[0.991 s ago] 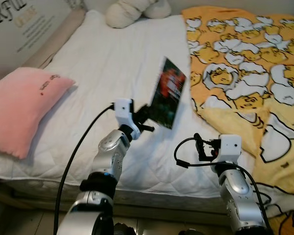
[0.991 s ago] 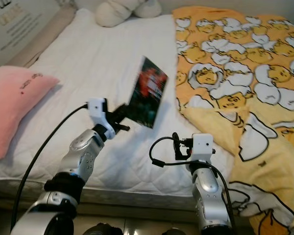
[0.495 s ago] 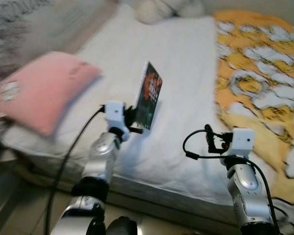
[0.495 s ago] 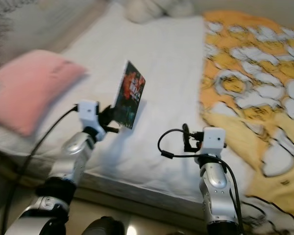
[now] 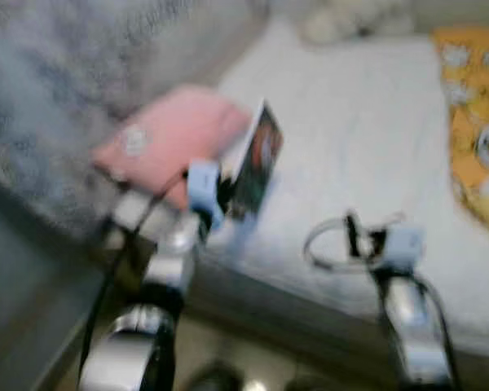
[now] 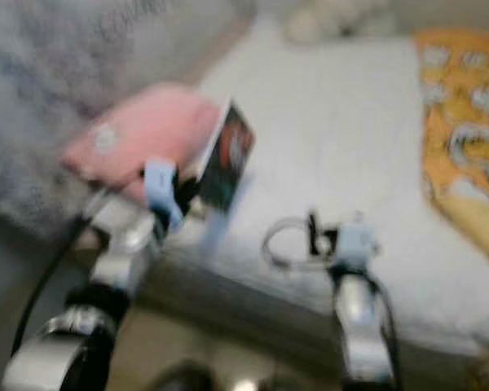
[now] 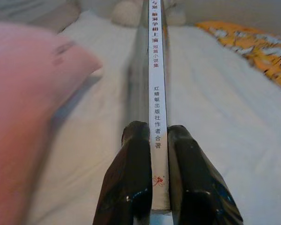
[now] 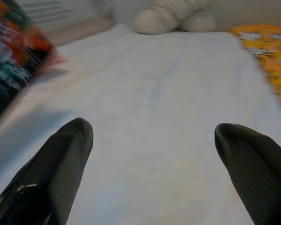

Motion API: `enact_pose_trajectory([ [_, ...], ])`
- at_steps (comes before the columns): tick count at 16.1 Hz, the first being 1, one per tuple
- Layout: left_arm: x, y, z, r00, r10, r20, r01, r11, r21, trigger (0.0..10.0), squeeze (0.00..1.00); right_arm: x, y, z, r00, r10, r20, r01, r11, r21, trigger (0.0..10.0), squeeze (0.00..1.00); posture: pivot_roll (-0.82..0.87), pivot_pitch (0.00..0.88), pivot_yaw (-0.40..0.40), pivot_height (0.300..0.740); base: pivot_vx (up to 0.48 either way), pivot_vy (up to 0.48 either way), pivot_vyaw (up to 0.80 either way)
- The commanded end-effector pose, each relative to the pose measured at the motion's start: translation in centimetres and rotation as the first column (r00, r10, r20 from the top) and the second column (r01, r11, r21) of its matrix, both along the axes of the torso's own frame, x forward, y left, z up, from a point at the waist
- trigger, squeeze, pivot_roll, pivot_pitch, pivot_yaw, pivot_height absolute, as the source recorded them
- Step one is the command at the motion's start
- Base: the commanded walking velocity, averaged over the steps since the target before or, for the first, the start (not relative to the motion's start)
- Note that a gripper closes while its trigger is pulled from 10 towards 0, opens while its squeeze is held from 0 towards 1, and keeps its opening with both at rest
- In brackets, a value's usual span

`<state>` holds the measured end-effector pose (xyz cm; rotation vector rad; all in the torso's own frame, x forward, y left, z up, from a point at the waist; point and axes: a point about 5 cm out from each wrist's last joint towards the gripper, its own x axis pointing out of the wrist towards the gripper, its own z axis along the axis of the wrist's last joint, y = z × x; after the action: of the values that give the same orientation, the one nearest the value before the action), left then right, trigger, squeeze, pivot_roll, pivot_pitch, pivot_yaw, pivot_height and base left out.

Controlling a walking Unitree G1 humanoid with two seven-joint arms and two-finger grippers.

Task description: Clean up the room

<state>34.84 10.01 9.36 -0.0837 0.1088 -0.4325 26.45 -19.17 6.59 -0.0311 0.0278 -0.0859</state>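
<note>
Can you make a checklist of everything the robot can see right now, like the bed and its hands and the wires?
Surface: white bed sheet, bare in the middle.
Job's things: book held upright, spine toward the left wrist camera.
Clutter: pink pillow by the bed's edge; pale plush toy at the far end; yellow patterned blanket to the robot's right.
Grippers: left gripper shut on the book; right gripper open, holding nothing, above the sheet.
Cables: black cable looped at the right wrist.
Surroundings: head views blurred; grey wall on the left.

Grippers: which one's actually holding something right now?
The left gripper: its two black fingers are clamped on the spine of a book, held edge-up over the white bed. The right gripper is spread wide, with nothing between its fingers.
</note>
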Motion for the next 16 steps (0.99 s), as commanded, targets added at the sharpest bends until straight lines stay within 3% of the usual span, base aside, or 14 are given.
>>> enact_pose_trajectory([
  [1, 0.5, -0.3, 1.2, 0.998, -0.014, 0.054, 0.014, 1.0, 0.003, 0.0, 0.0, 0.1, 0.0, 0.7, 0.999, -0.01, 0.035, 0.01, 1.0, 0.002, 10.0, 0.01, -0.04, 0.0, 0.048, 0.74, 0.0, 0.476, 0.0],
  [7, 0.0, -2.1, 1.3, 0.993, -0.059, 0.106, 0.059, 0.998, 0.004, 0.0, 0.0, -0.1, 0.7, 0.4, 1.0, 0.009, 0.017, -0.009, 1.0, -0.005, 10.0, 0.01, -0.05, 0.0, 0.045, 0.74, 0.0, 0.052, -0.13],
  [13, -0.4, -2.0, 0.8, 0.994, -0.064, 0.093, 0.065, 0.998, -0.01, 0.0, 0.0, -0.6, 0.4, 0.3, 1.0, 0.01, 0.026, -0.009, 1.0, -0.022, 10.0, 0.02, -0.04, 0.0, 0.043, 0.74, 0.0, 0.0, -0.69],
  [16, -0.4, -2.1, 0.5, 0.995, -0.061, 0.081, 0.062, 0.998, -0.009, 0.0, 0.0, -0.2, 0.7, 0.4, 1.0, 0.017, 0.021, -0.016, 1.0, -0.023, 10.0, 0.01, -0.04, 0.0, 0.038, 0.74, 0.294, 0.0, 0.0],
])
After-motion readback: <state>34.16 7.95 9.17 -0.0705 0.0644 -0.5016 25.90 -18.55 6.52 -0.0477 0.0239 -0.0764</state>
